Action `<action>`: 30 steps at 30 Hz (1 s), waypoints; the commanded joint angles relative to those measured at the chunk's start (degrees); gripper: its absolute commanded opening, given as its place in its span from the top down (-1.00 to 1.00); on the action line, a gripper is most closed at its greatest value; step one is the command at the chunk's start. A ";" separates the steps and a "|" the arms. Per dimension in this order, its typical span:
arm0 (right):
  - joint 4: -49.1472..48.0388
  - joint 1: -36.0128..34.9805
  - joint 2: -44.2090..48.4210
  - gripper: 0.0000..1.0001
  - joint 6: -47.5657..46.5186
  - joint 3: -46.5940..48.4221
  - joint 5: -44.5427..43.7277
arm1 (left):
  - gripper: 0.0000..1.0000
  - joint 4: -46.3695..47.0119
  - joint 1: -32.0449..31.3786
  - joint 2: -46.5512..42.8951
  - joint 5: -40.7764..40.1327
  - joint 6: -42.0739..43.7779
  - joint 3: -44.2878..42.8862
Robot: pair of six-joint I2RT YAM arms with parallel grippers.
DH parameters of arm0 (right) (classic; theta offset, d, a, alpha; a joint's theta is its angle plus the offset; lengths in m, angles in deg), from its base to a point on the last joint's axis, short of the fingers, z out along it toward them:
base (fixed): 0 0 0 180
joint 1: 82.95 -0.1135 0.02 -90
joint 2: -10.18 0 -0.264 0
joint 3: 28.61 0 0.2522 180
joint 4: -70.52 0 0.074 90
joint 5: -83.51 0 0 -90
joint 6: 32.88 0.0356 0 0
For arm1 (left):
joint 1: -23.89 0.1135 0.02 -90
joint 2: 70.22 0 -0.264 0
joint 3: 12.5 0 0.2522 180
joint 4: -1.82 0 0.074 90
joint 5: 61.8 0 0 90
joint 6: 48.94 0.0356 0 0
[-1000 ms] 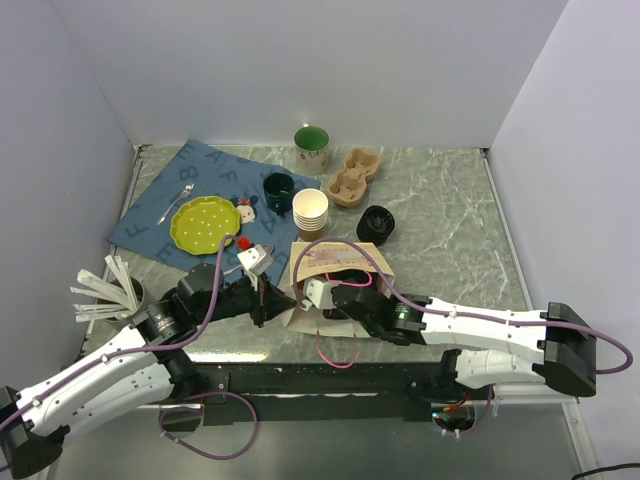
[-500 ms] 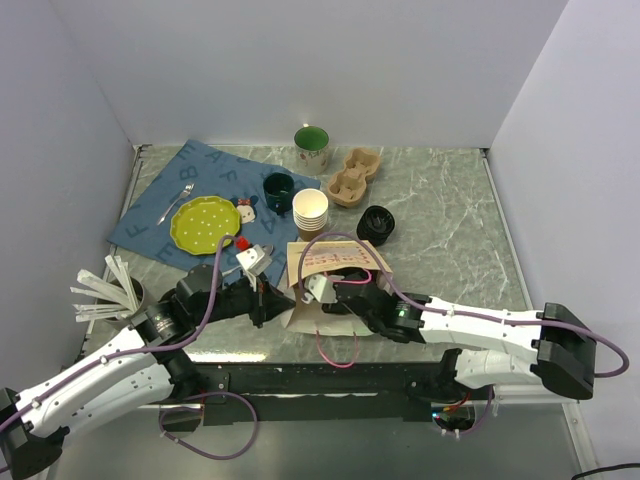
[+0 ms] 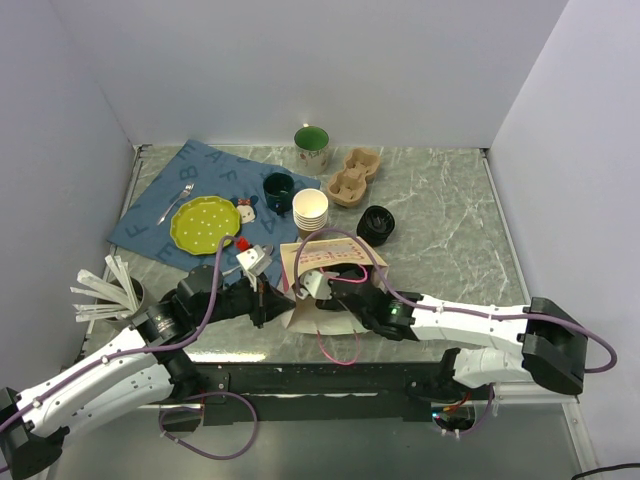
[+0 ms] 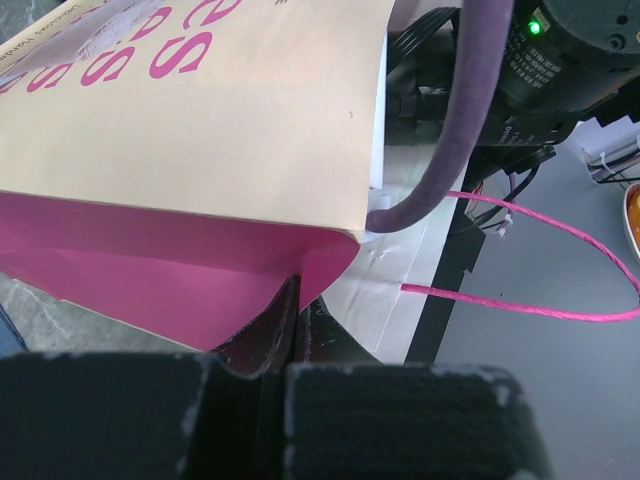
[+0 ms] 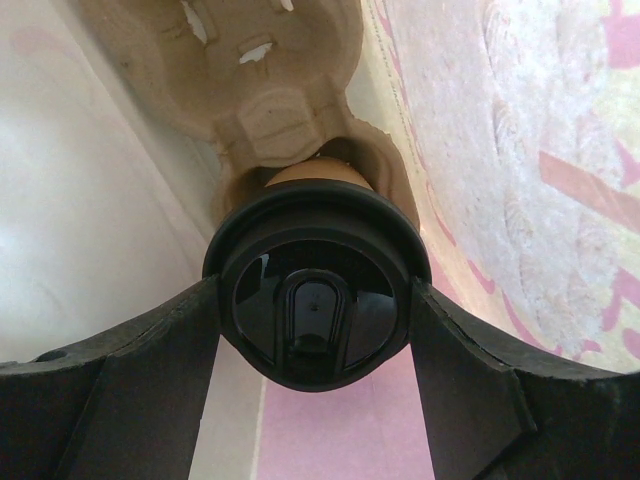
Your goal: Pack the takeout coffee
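The takeout coffee (image 5: 314, 305) sits inside the paper bag (image 3: 338, 256), its base in a pulp carrier (image 5: 268, 100). The right gripper (image 5: 314, 285) has its fingers clamped on either side of the black lid. The left gripper (image 4: 296, 305) is pinched together on the bag's edge. The bag is near the front of the grey marbled table (image 3: 450, 215). A blue mat (image 3: 160, 195) covers the table's far left, and plain pale walls (image 3: 300, 60) enclose it.
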 commanded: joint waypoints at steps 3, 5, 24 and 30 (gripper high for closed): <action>-1.95 2.13 -1.59 0.10 4.81 -1.77 -0.58 | 0.98 3.25 -0.34 -0.10 3.53 -1.85 -0.53; -1.96 2.92 -1.94 0.09 5.42 -1.86 -0.76 | 0.98 3.17 -0.25 -0.45 3.53 -2.11 -0.44; -1.25 4.77 -6.34 0.05 9.20 -0.28 -0.41 | 0.98 3.87 -0.34 -0.98 3.97 -3.17 0.70; -1.60 5.03 -8.18 -0.01 9.82 0.78 -0.58 | 0.98 4.13 -0.34 -0.28 4.32 -2.91 0.35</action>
